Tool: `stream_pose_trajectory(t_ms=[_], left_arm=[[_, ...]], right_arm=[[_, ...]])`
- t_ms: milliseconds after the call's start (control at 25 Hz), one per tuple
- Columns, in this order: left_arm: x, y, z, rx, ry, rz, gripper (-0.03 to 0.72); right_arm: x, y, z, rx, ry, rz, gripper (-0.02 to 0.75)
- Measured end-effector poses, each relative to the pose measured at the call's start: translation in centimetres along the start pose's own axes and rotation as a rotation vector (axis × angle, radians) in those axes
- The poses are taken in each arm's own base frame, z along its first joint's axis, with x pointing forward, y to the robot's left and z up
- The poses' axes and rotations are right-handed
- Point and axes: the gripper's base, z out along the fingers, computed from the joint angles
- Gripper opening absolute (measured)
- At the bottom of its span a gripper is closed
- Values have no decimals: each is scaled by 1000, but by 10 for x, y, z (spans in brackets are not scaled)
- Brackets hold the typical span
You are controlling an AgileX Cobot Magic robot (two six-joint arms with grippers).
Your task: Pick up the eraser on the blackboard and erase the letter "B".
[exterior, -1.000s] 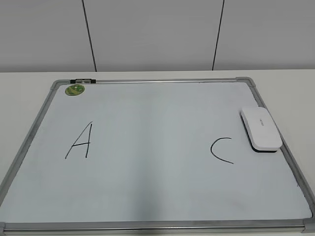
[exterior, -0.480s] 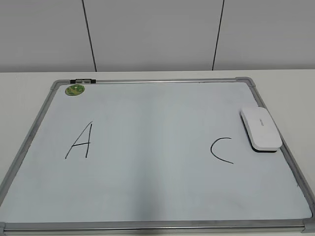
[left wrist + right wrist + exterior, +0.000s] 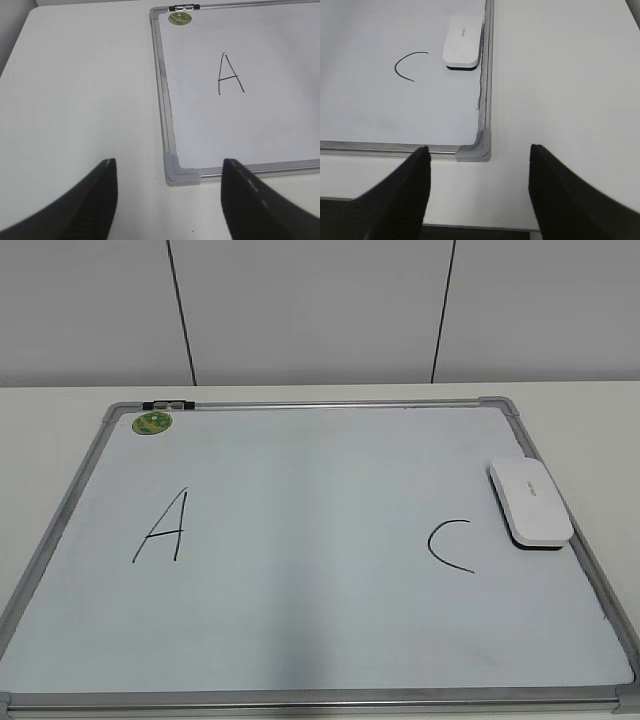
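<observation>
The blackboard (image 3: 300,640) is a white board in a silver frame, lying flat on the table. The white eraser (image 3: 530,502) lies on it by the right frame; it also shows in the right wrist view (image 3: 463,41). A black "A" (image 3: 163,526) stands at the left and a curved "C" (image 3: 450,545) at the right. No "B" shows between them; that stretch of board is blank. My left gripper (image 3: 167,167) is open and empty over the near left corner. My right gripper (image 3: 479,150) is open and empty over the near right corner. Neither gripper shows in the exterior view.
A round green magnet (image 3: 152,423) sits at the board's far left corner beside a black clip (image 3: 167,403). Grey corner pieces (image 3: 180,172) (image 3: 477,148) mark the near corners. The white table (image 3: 75,100) lies round the board, and its front edge (image 3: 470,227) is just below the right gripper.
</observation>
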Motion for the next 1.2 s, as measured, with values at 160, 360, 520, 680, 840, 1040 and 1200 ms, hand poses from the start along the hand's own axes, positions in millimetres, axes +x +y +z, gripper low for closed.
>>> stream_pose_trajectory(t_ms=[160,360,520,680,840,1040,1200], left_arm=[[0,0,0,0,0,0,473],[0,0,0,0,0,0,473],[0,0,0,0,0,0,473],[0,0,0,0,0,0,473],[0,0,0,0,0,0,473],[0,0,0,0,0,0,473],[0,0,0,0,0,0,473]], right_arm=[[0,1,0,-7,0,-10,461],[0,1,0,-9,0,-14,461],[0,1,0,-11,-1,-15,461],[0,1,0,-11,-1,-15,461],[0,1,0,-11,-1,-15,461],[0,1,0,-11,-1,-15,461],[0,1,0,-11,-2,-15,461]])
